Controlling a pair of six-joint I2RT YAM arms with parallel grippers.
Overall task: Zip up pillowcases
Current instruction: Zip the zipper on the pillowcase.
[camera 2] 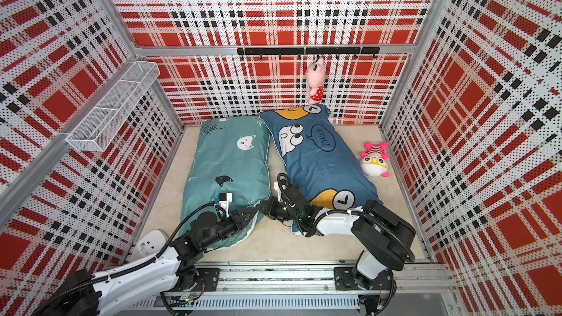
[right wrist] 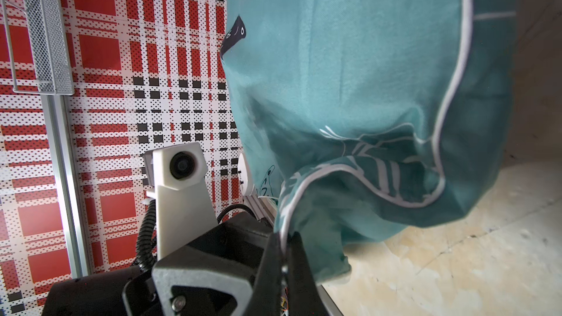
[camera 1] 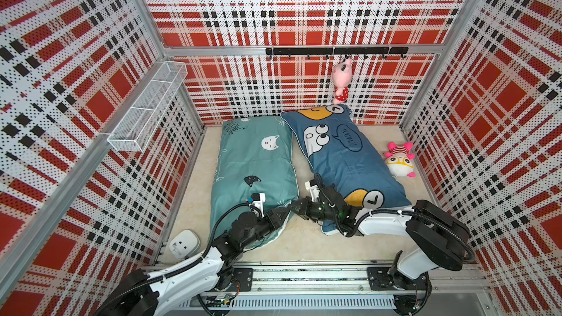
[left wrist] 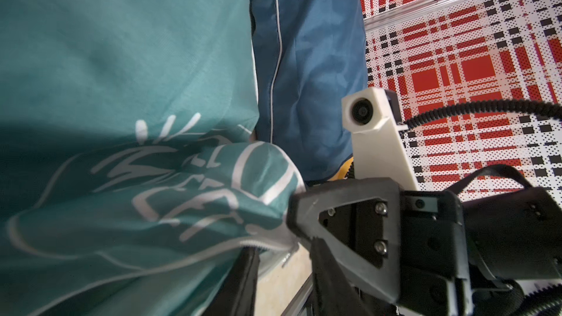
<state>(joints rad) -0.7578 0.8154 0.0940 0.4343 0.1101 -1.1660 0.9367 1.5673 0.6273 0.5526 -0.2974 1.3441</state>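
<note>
- The teal pillowcase (camera 1: 252, 159) lies flat on the beige table (camera 1: 304, 238), with the blue pillowcase (camera 1: 343, 162) just beside it.
- The step in hand, I judge, is zipping the teal one at its near corner on the blue side.
- My right gripper (right wrist: 286, 240) is pinched tight on that corner's white-piped edge.
- My left gripper (camera 1: 283, 214) meets it there, jaws partly apart around the zipper (left wrist: 264, 246) end. The left one holds nothing yet.
- Next, likely: clamp the pull and draw it along a taut seam.
- Writing: the lettering (camera 1: 234, 125) at the teal one's far end seems to read "MEOW", and the blue one's speech bubble (camera 1: 349, 138) "WOW!!".
</note>
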